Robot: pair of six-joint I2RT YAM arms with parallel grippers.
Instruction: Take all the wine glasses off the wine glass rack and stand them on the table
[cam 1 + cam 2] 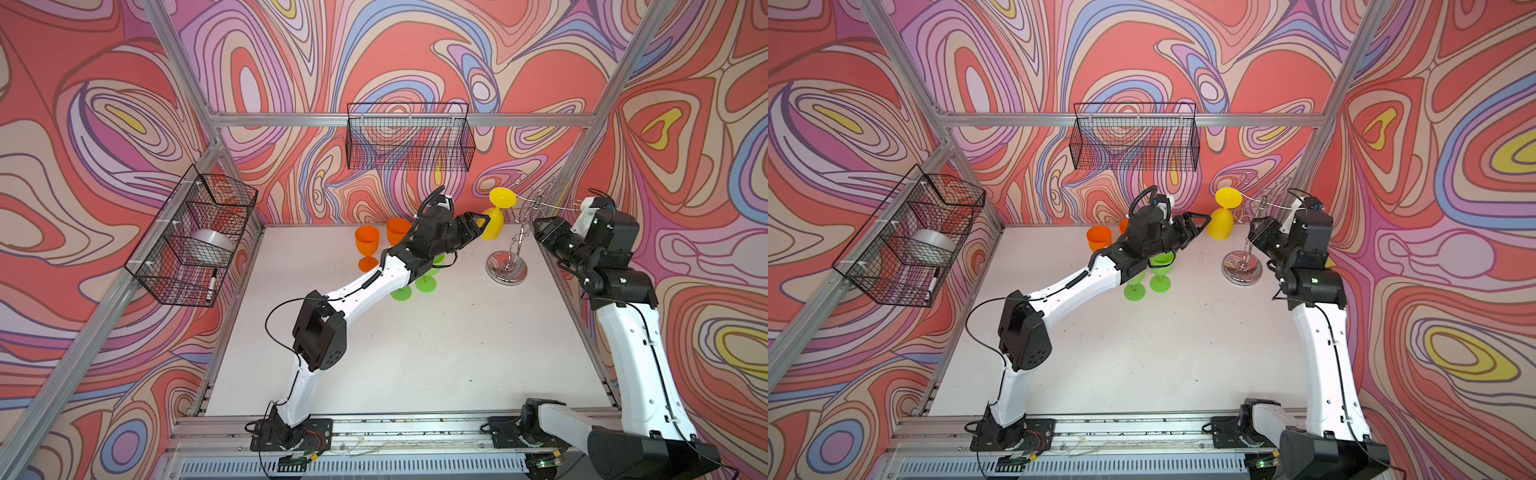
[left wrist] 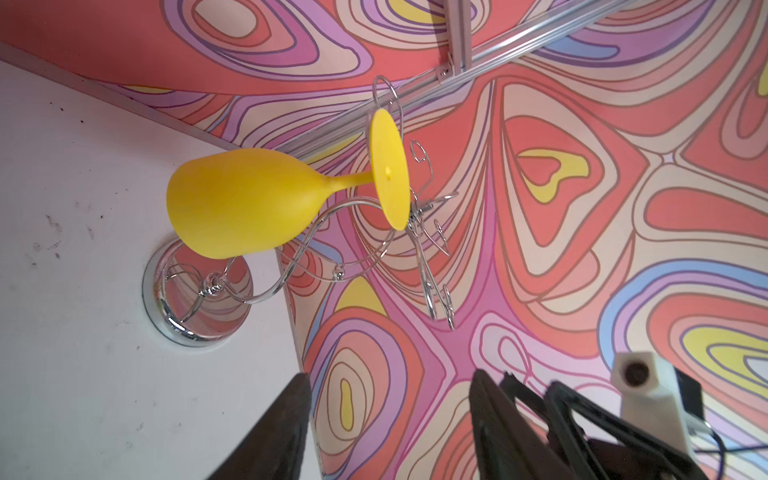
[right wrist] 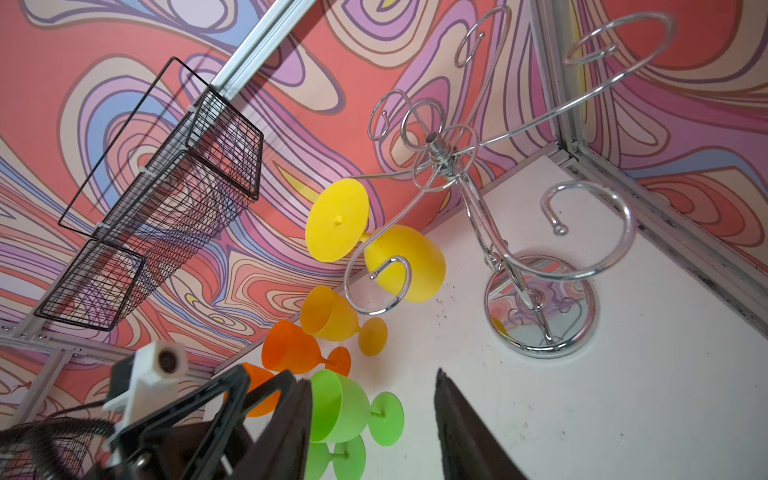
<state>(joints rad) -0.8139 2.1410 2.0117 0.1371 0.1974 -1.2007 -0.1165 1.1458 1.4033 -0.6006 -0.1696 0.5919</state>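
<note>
My left hand (image 2: 390, 376) stands parted, empty, near the matte yellow glass (image 2: 241, 203) hanging bowl-down from the shiny wire rack (image 2: 199, 307); my right hand (image 3: 372, 377), parted too, grips nothing.

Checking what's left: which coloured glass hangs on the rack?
The yellow glass, upside down on a rack arm; the orange glasses and green ones stand on the table.
</note>
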